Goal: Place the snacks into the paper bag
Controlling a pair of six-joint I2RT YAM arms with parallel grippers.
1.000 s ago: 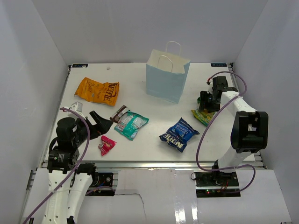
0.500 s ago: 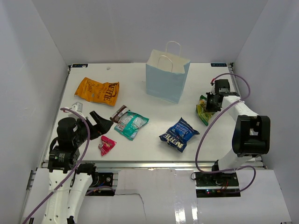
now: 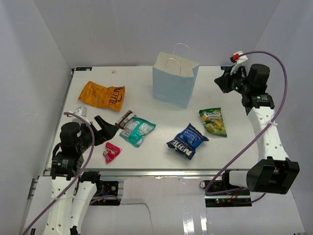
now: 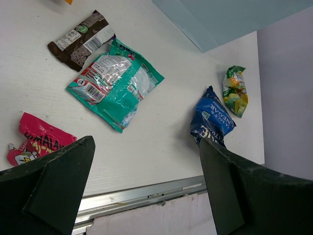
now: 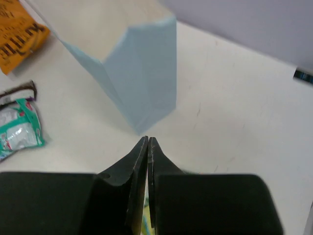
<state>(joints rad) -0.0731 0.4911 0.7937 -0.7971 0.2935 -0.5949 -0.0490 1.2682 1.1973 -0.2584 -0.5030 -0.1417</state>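
The light blue paper bag (image 3: 173, 88) (image 5: 142, 73) stands upright at the back middle of the table. My right gripper (image 3: 221, 83) (image 5: 147, 139) hangs high to the right of the bag, shut with nothing in it. A yellow-green pouch (image 3: 213, 121) (image 4: 235, 90) lies flat on the table below it. Also on the table are a blue chip bag (image 3: 188, 140) (image 4: 211, 117), a teal-white pouch (image 3: 138, 130) (image 4: 115, 85), a brown bar (image 3: 125, 118) (image 4: 78, 41), a pink wrapper (image 3: 112, 152) (image 4: 39, 142) and an orange chip bag (image 3: 102, 95). My left gripper (image 3: 105, 129) (image 4: 146, 147) is open and empty, left of the brown bar.
White walls close in the table (image 3: 146, 78) on the left, back and right. A metal rail (image 4: 146, 193) runs along the near edge. The right arm's purple cable (image 3: 274, 63) loops above the back right corner.
The right gripper shut at the yellow-green pouch, then rose and swung toward the back right without it. The pouch tipped up briefly and now lies flat. The left arm has not moved.
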